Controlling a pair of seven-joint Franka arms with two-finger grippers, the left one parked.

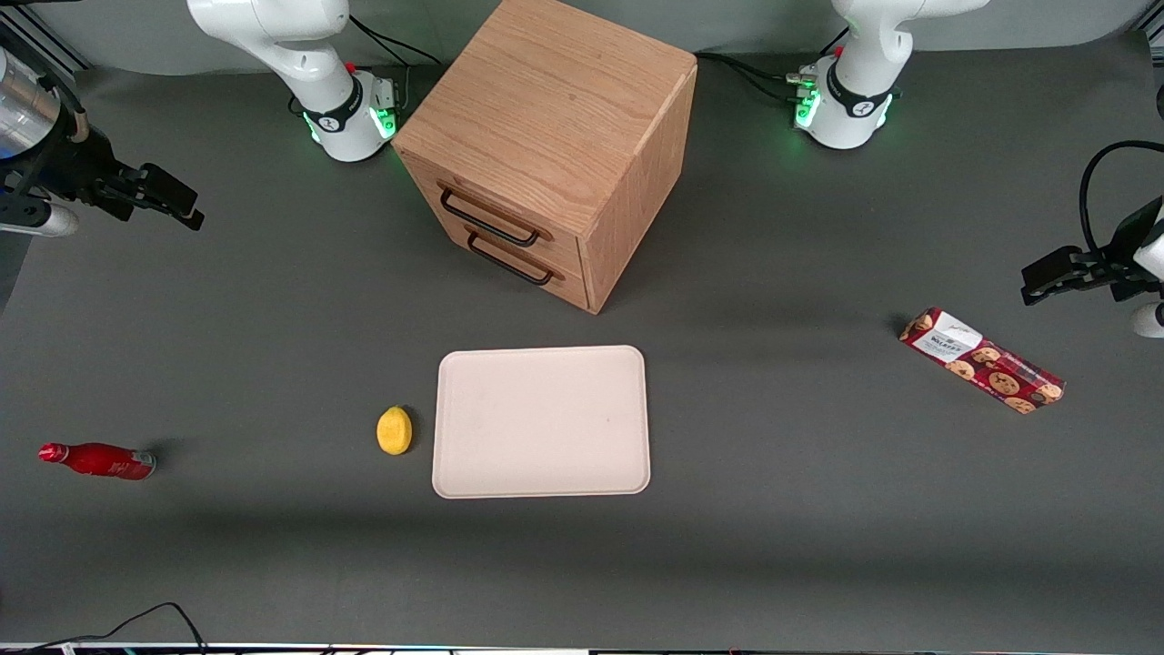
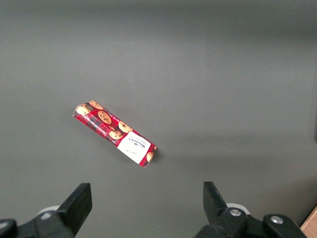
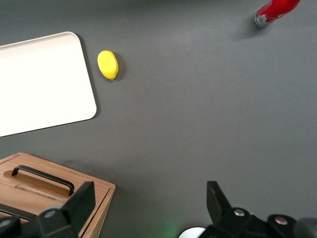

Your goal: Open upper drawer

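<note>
A boxy oak cabinet (image 1: 546, 118) stands at the back middle of the table, its front turned toward the working arm's end. The upper drawer (image 1: 498, 211) is closed, with its thin black bar handle (image 1: 487, 219) standing out from its front; the matching lower drawer (image 1: 523, 264) under it is closed too. My right gripper (image 1: 186, 207) hangs above the table toward the working arm's end, well apart from the cabinet. It is open, with nothing between its fingers (image 3: 81, 201). The right wrist view catches the cabinet's corner (image 3: 94, 193) beside one finger.
A cream tray (image 1: 541, 423) lies nearer the front camera than the cabinet, with a yellow lemon (image 1: 394, 429) beside it. A red bottle (image 1: 98, 460) lies toward the working arm's end. A red cookie box (image 1: 982, 361) lies toward the parked arm's end.
</note>
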